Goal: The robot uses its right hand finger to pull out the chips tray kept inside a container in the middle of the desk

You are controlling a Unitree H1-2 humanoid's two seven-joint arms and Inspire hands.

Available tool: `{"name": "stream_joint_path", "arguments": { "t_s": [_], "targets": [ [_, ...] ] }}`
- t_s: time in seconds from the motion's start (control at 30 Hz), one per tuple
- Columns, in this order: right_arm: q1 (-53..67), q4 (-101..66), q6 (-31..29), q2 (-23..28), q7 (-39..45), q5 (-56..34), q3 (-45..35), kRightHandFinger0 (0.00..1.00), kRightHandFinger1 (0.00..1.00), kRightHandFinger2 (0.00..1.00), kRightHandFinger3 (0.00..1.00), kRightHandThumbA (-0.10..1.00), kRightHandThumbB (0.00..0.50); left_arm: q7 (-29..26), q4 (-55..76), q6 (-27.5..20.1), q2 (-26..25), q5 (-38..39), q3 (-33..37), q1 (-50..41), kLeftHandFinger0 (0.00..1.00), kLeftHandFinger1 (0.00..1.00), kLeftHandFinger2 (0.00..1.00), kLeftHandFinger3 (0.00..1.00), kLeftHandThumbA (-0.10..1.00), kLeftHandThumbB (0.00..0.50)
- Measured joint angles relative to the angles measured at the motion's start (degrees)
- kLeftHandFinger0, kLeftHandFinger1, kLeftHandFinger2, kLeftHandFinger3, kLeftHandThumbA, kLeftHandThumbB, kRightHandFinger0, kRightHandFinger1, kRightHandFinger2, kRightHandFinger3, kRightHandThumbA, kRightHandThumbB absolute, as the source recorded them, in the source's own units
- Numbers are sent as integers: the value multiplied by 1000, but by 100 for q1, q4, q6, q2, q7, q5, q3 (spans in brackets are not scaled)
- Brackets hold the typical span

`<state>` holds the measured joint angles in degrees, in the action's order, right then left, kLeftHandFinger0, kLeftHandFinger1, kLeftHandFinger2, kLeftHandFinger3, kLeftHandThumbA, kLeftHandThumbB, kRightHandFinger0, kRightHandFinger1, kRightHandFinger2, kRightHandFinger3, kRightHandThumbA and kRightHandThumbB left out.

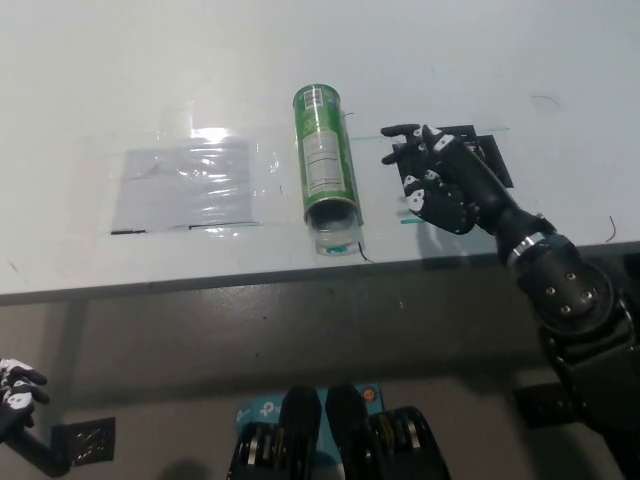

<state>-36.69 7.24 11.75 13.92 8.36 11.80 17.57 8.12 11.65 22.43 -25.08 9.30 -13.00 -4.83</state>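
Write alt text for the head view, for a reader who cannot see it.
A green chips can lies on its side in the middle of a white desk, open end toward the robot. The black right hand, fingers apart, hovers just right of it over a black patch. The black left hand rests low at the left.

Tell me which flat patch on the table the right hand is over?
The black patch, right of the can; the right hand covers it. The shiny patch lies left.

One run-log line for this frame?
right hand: open, over desk beside green chips can | can: lying, untouched | left hand: resting lower left
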Motion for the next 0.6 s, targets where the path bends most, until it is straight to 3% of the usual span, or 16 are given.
{"name": "stream_joint_path", "arguments": {
  "t_s": [0.23, 0.27, 0.33, 0.43, 0.47, 0.53, 0.6],
  "targets": [
    [-160, 523, -461, 4, 137, 235, 320, 49, 0, 771, 859, -100, 261, 46, 0, 20, -46, 0, -2, 45, 169, 207, 309, 725, -100, 0],
    [-159, 543, -495, 3, 147, 252, 340, 2, 0, 778, 858, -100, 244, 52, 0, 33, -58, 0, -2, 51, 178, 215, 312, 726, -100, 0],
    [-165, 606, -609, -6, 178, 317, 413, 0, 1, 785, 857, -100, 239, 73, 1, 64, -93, 0, -4, 64, 189, 223, 319, 724, -100, 0],
    [-184, 757, -748, -11, 226, 422, 540, 64, 30, 799, 862, -100, 233, 101, 1, 83, -127, 0, -4, 83, 189, 221, 319, 726, -100, 0],
    [-192, 836, -819, -21, 237, 452, 585, 9, 3, 793, 846, -100, 223, 101, 1, 92, -144, -2, -3, 88, 186, 220, 319, 728, -100, 0],
    [-196, 954, -894, -42, 253, 488, 631, 0, 1, 783, 833, -100, 219, 102, 1, 103, -188, -4, -1, 107, 196, 231, 326, 735, -100, 0],
    [-197, 1081, -999, -79, 268, 518, 660, 87, 0, 753, 814, -100, 240, 102, 8, 119, -233, -3, -4, 131, 192, 232, 340, 738, -100, 0]
  ]
}}
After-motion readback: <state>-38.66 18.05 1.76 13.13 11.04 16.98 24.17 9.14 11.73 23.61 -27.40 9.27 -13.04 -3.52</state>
